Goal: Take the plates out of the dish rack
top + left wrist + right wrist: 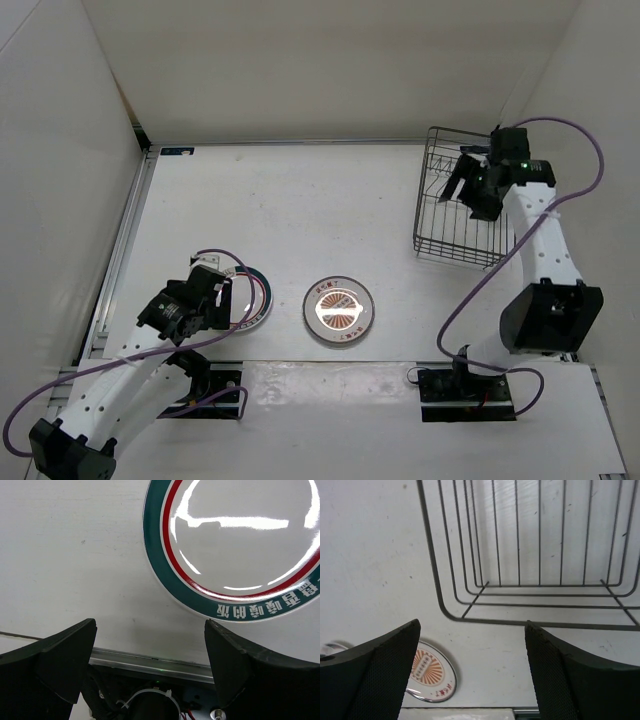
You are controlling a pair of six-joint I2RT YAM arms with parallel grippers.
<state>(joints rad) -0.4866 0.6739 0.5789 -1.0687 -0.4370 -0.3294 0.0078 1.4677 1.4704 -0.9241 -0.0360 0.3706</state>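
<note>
The dark wire dish rack point(452, 225) stands at the back right. My right gripper point(465, 185) hovers over it, open and empty; in the right wrist view point(472, 625) I see bare rack wires point(540, 623) and no plate in that part. One orange sunburst plate point(340, 308) lies flat on the table near the middle front, and also shows in the right wrist view point(427, 672). The white plate with green and pink rings point(253, 300) lies flat to its left. My left gripper point(222, 302) is open and empty beside it, with the plate point(240, 545) just beyond the fingertips point(222, 635). A second sunburst plate is not visible.
White enclosure walls surround the table on the left, back and right. An aluminium rail point(125, 240) runs along the left edge. The arm bases point(468, 385) and cables sit at the near edge, on a raised white strip point(330, 375).
</note>
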